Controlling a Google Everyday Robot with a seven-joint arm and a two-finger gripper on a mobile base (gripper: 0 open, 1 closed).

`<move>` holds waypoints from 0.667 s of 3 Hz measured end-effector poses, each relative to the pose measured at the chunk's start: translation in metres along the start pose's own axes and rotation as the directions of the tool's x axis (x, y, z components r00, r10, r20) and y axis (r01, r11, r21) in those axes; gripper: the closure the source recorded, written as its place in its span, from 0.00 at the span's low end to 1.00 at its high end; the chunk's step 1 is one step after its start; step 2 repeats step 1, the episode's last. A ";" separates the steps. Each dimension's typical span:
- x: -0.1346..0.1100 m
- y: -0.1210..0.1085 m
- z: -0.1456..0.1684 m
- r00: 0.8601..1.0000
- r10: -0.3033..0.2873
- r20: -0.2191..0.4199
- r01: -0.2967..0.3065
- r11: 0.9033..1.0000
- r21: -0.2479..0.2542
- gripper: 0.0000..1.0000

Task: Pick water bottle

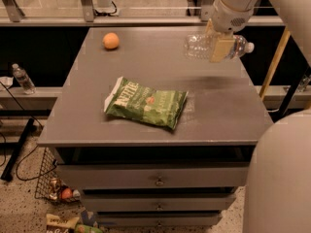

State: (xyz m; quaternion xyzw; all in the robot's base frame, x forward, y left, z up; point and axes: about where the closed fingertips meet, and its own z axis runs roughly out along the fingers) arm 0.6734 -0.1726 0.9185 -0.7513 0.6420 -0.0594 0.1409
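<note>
One gripper (219,46) hangs over the far right corner of the counter (146,62), reaching down from a pale arm at the top right. Its jaws pinch a water bottle (197,46) across the middle. The bottle lies sideways in the grip, clear and crinkled, with its white cap (249,46) pointing toward the right edge. It appears to be held off the counter, since a soft shadow sits on the surface below it.

Near the middle of the counter, well apart from the bottle, lies a green chip bag (146,103). An orange (111,41) rests near the far left corner. A second, smaller bottle (23,79) stands on a ledge beyond the left edge.

The main risk looks like a slip. Thin plastic can buckle under a squeeze, so the bottle could twist or slide out of the jaws. Any water inside could shift toward one end and tip it. Because it hangs close to the right edge, a dropped bottle would likely roll off the counter to the floor. Too hard a squeeze could also crush it.
</note>
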 end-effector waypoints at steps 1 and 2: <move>-0.001 -0.004 0.002 1.000 -0.001 0.002 0.001 1.000 0.010 1.00; -0.001 -0.004 0.002 1.000 -0.001 0.002 0.001 1.000 0.010 1.00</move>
